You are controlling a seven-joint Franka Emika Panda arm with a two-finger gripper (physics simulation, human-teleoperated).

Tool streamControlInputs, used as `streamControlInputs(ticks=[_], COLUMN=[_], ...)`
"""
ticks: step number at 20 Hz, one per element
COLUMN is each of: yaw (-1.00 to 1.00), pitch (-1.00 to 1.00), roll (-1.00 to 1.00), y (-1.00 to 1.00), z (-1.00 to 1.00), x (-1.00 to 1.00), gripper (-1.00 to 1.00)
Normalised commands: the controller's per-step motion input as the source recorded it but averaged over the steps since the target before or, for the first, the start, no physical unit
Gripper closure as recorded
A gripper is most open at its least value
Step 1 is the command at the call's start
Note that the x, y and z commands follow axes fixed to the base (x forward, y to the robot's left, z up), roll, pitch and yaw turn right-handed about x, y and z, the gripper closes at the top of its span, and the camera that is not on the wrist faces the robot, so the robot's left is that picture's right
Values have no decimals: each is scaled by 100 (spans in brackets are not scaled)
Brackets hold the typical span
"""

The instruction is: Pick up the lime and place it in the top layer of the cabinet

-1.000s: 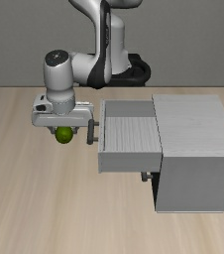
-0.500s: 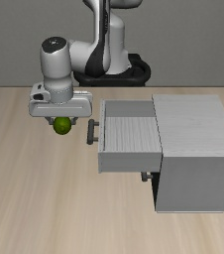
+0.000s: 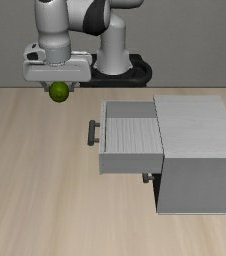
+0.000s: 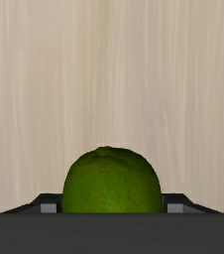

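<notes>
Exterior view: the gripper (image 3: 57,85) is closed on the lime (image 3: 58,93), one finger on each side. It holds the fruit clear of the bench (image 3: 35,190), near the bench's far edge and toward the exterior view's left. The cabinet (image 3: 197,150) stands toward the exterior view's right. Its top drawer (image 3: 133,135) is pulled out, with the handle (image 3: 93,132) facing the lime's side, and the lime is well apart from it. The wrist view shows the fruit seated between the fingertips, with bare wood grain beyond.

Risks, as judged:
- The lime is round and smooth and is gripped at only two narrow contacts, so a brisk sideways transfer could let it slip free.
- A low crossing could strike the handle or drawer front.
- An off-centre or high release could let it bounce over the drawer wall.

Not determinable:
- How deep the grip sits, since the lime's underside is cut off in the wrist view.
- The depth of the drawer's interior.
- The identity of a small dark part (image 3: 146,180) below the drawer.
</notes>
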Motion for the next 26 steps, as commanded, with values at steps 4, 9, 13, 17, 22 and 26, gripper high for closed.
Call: streamControlInputs(ticks=[4,9,13,17,22,26], yaw=[0,0,0,0,0,0], pitch=[0,0,0,0,0,0], roll=[0,0,0,0,0,0], y=[0,60,100,100,100,25], z=[100,40,0,0,0,0], x=[0,0,0,0,0,75], gripper=[100,100,100,100,100,100])
